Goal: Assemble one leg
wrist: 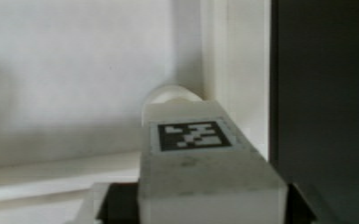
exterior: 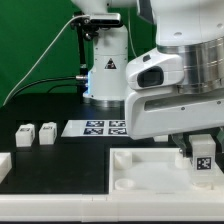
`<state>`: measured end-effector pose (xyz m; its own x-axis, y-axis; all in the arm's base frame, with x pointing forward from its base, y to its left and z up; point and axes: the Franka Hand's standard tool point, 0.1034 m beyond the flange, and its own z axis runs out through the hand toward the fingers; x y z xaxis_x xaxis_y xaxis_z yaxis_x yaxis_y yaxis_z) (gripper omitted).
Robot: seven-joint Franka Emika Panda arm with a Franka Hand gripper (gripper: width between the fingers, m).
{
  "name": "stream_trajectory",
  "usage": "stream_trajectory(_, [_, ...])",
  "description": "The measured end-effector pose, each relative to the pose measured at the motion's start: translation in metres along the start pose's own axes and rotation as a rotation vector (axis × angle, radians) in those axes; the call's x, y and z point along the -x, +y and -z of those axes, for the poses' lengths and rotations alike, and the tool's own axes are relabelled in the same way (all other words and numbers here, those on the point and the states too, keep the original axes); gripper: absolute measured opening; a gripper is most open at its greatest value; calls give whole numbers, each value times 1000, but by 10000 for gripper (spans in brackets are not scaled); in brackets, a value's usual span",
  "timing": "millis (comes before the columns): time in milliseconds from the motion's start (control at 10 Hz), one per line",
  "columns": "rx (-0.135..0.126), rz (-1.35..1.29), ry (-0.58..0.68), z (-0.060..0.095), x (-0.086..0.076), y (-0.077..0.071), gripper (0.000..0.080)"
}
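My gripper [exterior: 200,150] is shut on a white leg [exterior: 201,163] with a black-and-white tag on its face. It holds the leg upright over the back right part of the large white tray-like piece [exterior: 135,170] at the exterior view's lower right. In the wrist view the leg [wrist: 202,150] fills the middle, tag facing the camera, its tip against the white tray [wrist: 69,90] near a wall edge. Two more legs [exterior: 24,133] [exterior: 47,131] stand on the black table at the exterior view's left.
The marker board [exterior: 95,127] lies flat behind the tray. A white robot base [exterior: 105,70] stands at the back. Another white part [exterior: 4,166] sits at the exterior view's far left edge. A cable runs along the back left.
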<state>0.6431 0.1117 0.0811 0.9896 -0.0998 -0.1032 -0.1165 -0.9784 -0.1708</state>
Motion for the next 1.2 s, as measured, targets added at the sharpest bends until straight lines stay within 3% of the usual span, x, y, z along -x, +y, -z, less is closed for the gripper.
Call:
stream_trajectory(600, [-5, -786, 32, -3, 4, -1, 299])
stream_trajectory(900, [-13, -1148, 21, -6, 6, -10, 299])
stream_trajectory(1200, [-12, -1150, 20, -9, 6, -9, 300])
